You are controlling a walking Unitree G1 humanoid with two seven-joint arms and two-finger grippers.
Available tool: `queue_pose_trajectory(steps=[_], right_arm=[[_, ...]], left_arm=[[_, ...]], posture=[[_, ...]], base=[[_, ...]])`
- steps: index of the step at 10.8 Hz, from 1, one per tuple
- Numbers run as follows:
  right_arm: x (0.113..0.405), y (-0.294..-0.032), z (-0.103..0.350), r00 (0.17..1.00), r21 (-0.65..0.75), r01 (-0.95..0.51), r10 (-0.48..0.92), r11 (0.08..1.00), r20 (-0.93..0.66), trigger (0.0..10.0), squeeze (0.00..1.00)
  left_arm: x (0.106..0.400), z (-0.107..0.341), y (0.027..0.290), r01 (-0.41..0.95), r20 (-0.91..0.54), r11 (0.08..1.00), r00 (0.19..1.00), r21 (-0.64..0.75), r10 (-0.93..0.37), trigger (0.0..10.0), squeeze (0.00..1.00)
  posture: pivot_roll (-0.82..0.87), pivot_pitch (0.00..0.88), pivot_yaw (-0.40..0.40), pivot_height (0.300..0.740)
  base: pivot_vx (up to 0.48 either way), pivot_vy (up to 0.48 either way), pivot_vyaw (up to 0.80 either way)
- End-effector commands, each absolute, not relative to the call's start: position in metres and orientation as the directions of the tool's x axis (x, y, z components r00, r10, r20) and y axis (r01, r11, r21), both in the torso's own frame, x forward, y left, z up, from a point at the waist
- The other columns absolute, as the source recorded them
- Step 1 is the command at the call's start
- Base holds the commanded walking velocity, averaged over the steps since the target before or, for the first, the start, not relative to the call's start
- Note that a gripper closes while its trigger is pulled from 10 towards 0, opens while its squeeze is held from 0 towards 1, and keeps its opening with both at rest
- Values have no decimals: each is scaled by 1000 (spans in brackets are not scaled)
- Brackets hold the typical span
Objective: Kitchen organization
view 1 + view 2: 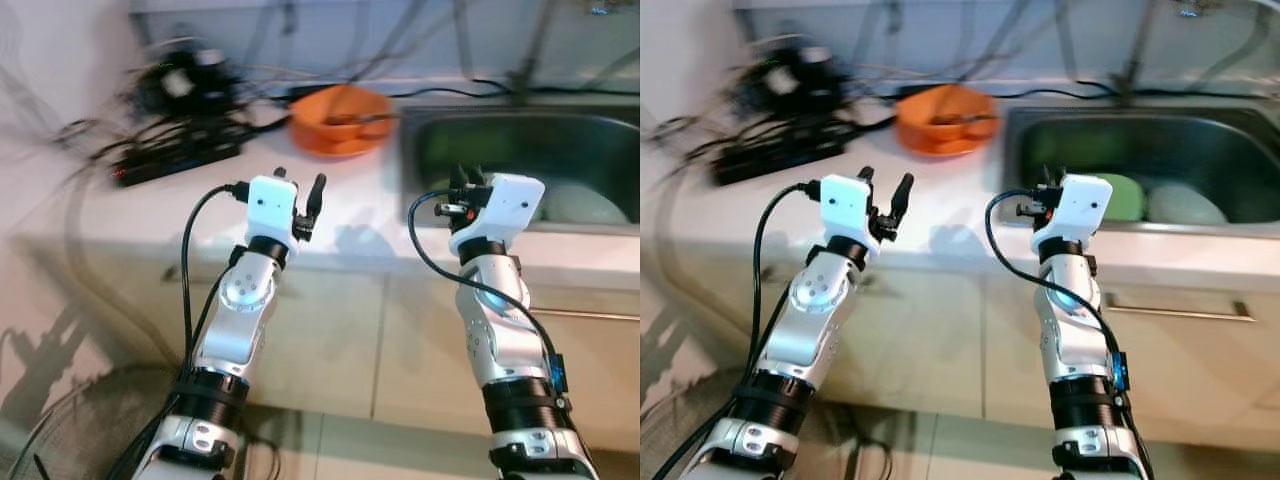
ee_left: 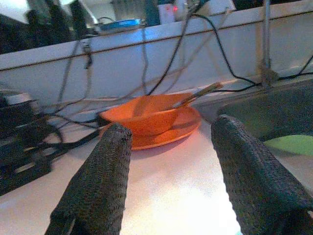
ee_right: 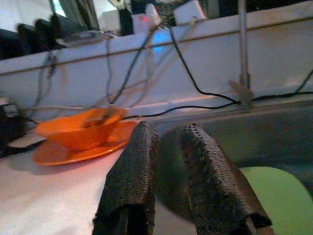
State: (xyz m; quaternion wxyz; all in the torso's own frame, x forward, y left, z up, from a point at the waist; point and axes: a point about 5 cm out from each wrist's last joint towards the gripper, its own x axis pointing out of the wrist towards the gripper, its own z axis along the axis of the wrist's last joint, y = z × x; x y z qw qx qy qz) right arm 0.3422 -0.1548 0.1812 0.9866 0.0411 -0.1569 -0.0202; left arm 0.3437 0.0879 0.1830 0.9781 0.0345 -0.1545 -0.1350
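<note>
A: Head views first. What's on the white countertop (image 1: 350, 215)?

B: A round orange plastic bowl (image 1: 340, 118) on a matching orange plate (image 2: 183, 128), toward the back, just left of the stainless-steel sink (image 1: 520, 160). A tangle of black cables and a power strip (image 1: 175, 160) lies further left. In the basin sit a pale green dish (image 1: 1120, 197) and a white dish (image 1: 1185, 207).

A: And the arms?

B: Both are raised in front of the counter edge. The left gripper (image 1: 305, 205) has its fingers spread and holds nothing; the right gripper (image 1: 465, 180) hovers by the sink's near-left corner, also empty.

A: Left wrist view?

B: It looks between the parted fingers (image 2: 105, 181) straight at the bowl, with a utensil handle (image 2: 198, 93) leaning out of it (likely a spoon, too blurred to say).

A: Right wrist view?

B: Its fingers (image 3: 132, 176) are drawn nearly together, only a narrow gap left, gripping nothing; bowl off to one side, green dish ahead.

A: So how to do it well?

B: I'd reach with the left gripper, which is already lined up, grip the bowl's rim away from the handle, and keep clear of the cables.
</note>
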Motion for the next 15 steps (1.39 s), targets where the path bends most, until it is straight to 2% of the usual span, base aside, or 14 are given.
queue_pose_trajectory(steps=[1,14,15], right_arm=[[343,-149,182,950,95,-1,-28,996,310,10000,0],[344,-147,182,952,123,-12,-26,992,305,10000,0],[344,-147,182,951,117,-16,-21,993,310,10000,0]], left_arm=[[346,183,95,230,288,967,924,107,-252,10000,0],[346,186,94,238,302,963,916,124,-265,10000,0],[346,186,93,240,301,962,915,126,-268,10000,0]], posture=[[53,36,112,740],[57,31,114,740],[57,30,113,740]], base=[[337,0,0],[335,0,0],[337,0,-800]])
